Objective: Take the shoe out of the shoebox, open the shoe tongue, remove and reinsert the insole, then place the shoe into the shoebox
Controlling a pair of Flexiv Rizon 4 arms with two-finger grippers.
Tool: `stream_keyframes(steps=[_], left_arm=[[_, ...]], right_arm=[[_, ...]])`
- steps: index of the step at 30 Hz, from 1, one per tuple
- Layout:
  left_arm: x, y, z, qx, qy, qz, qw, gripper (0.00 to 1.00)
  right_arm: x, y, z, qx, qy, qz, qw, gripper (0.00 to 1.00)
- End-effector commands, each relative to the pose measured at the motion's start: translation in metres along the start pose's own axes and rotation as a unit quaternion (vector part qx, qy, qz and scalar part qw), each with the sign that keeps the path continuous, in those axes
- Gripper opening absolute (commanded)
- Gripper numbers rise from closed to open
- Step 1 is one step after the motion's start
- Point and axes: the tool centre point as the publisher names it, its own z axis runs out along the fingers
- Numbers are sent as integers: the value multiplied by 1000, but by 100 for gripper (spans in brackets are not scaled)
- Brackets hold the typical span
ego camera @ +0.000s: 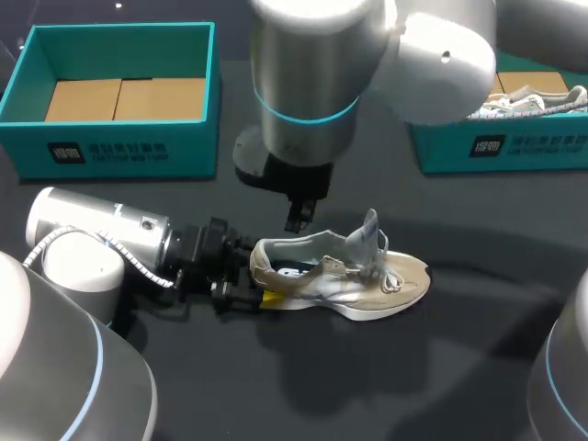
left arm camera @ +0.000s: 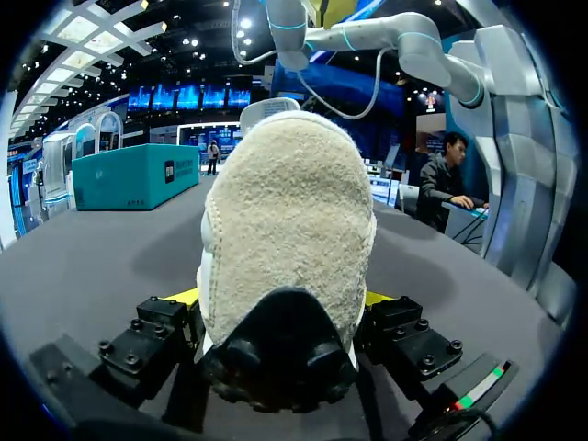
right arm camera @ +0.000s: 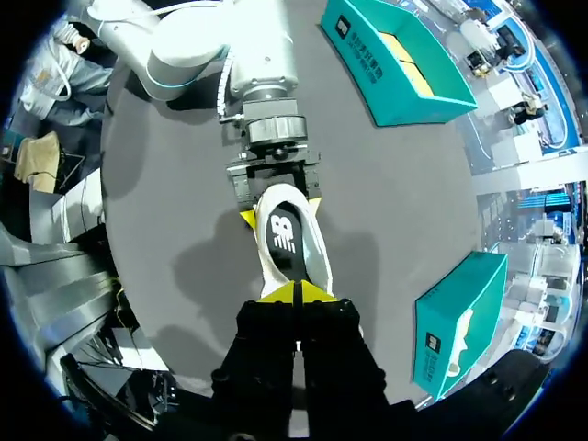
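One shoe [ego camera: 367, 287] lies on its sole near the middle of the counter [ego camera: 459, 367], out of the box, toe toward the right edge. Left jaws clamp the heel from both sides, low by the sole. I judge this a brace, so the shoe won't slide or tip while the other arm works inside it. Right jaws hang just above the heel end of the opening, tips pressed together, nothing seen between them. Tongue [ego camera: 369, 228] stands up and the laces are slack, so the mouth is open. Insole [right arm camera: 282, 237] lies flat inside, within reach — likely the next thing to pinch. Empty shoebox [ego camera: 197, 138] sits at the far left corner, free to take the shoe back. Second shoebox [ego camera: 441, 147] at the far right edge holds another shoe [ego camera: 528, 99] — no part in this step, by my reading.
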Motion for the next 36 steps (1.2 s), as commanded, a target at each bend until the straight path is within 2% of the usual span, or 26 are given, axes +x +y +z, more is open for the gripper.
stream_keyframes(steps=[1, 17, 22, 36], left_arm=[[3, 3, -2, 0, -1, 0, 1000, 0], [3, 3, -2, 0, -1, 0, 1000, 0], [3, 3, -2, 0, -1, 0, 1000, 0], [3, 3, -2, 0, -1, 0, 1000, 0]], right_arm=[[11, 14, 35, -11, 2, -39, 999, 0], [11, 14, 35, -11, 2, -39, 999, 0], [13, 16, 58, -10, 10, -49, 999, 0], [11, 19, 106, -14, 19, -78, 997, 0]])
